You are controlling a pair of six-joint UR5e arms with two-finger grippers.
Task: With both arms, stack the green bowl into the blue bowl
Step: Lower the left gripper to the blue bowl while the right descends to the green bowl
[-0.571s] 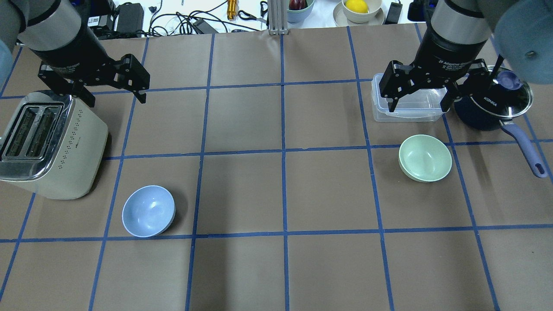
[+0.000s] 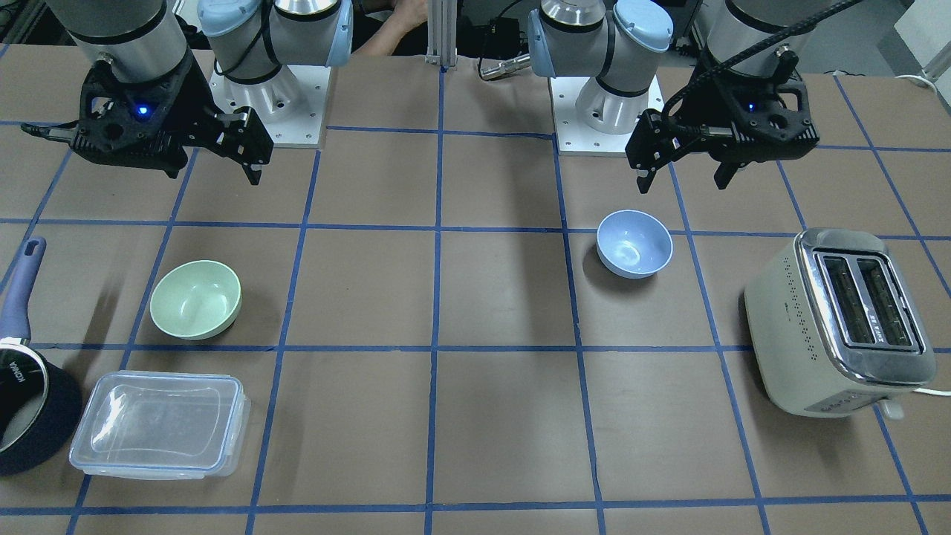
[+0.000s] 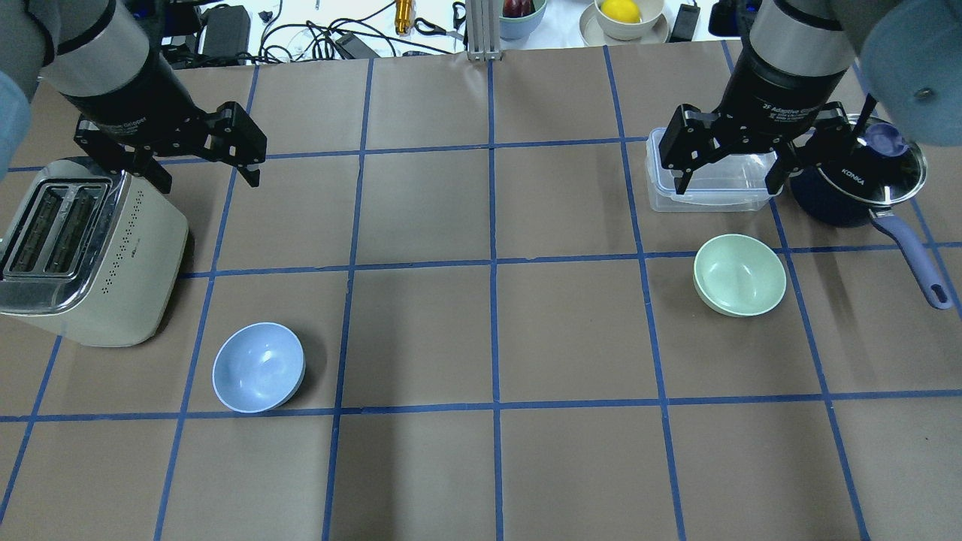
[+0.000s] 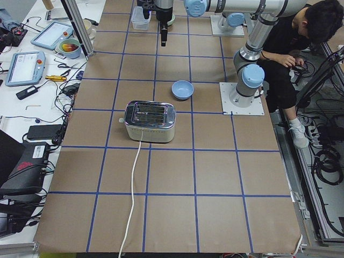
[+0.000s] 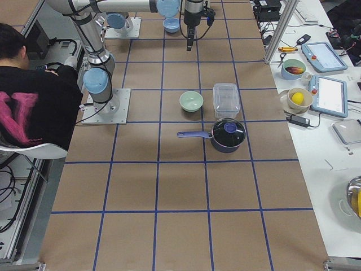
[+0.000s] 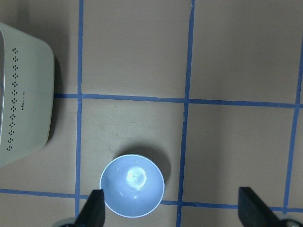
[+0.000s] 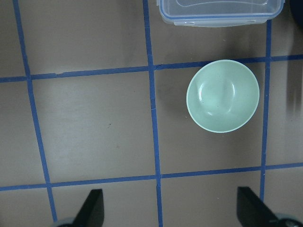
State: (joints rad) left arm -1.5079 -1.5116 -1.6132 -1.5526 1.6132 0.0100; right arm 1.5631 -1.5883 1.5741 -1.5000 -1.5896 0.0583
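Currently the green bowl (image 3: 739, 275) sits upright on the surface at the right, just beside the clear container (image 3: 721, 197). The blue bowl (image 3: 258, 367) lies well apart at the left, near the toaster (image 3: 98, 255). The right hand (image 3: 727, 184) and left hand (image 3: 208, 180) hang above, wide and empty. A rim pinch on the glossy wall may slip, and a descending finger may strike the container.

Table (image 3: 564, 338): green bowl (image 3: 740, 275), blue bowl (image 3: 258, 367), toaster (image 3: 90, 248), saucepan (image 3: 872, 180), clear container (image 3: 721, 197).
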